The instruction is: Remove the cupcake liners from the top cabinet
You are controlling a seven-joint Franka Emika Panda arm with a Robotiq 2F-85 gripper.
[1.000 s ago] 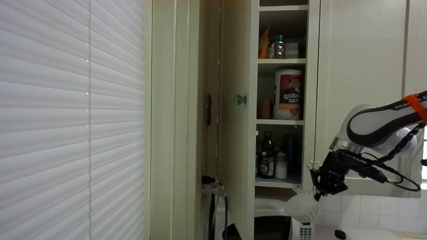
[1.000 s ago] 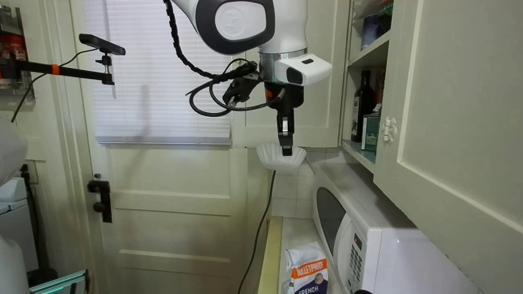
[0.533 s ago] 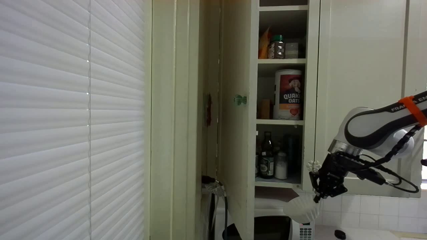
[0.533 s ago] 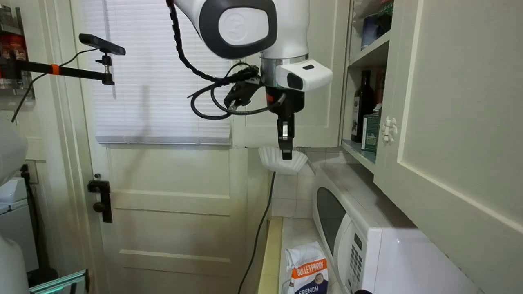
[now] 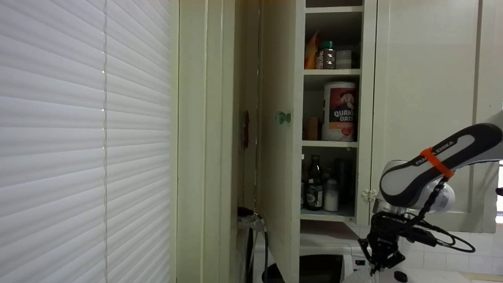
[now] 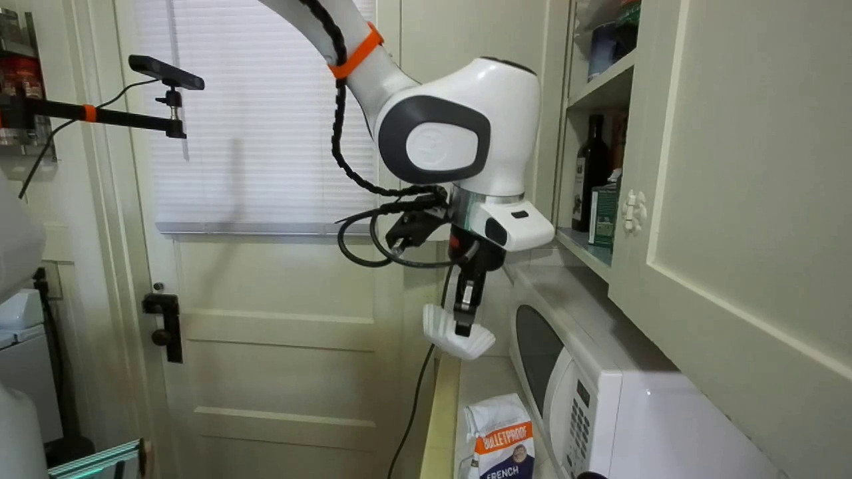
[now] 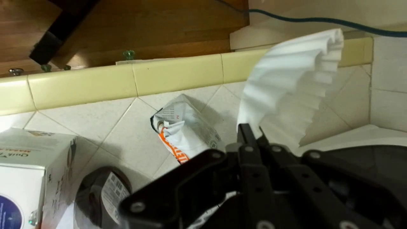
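One hand (image 6: 464,327) on one robot arm (image 6: 439,143): its two fingertips (image 7: 245,132) pinch one bundle of cupcake liners (image 7: 286,86) by the edge; the number of liners in the bundle cannot be told. The bundle is held tilted, outside the top cabinet (image 5: 365,118) and lower than its base, above the tabletop (image 7: 136,146). On the tabletop: one microwave (image 6: 609,392), one bag (image 7: 187,130) lettered in orange, one box (image 7: 57,181) and one dark round object (image 7: 95,197). In the cabinet: one oat canister (image 5: 338,112), with one green-lidded jar (image 5: 326,56) a shelf higher.
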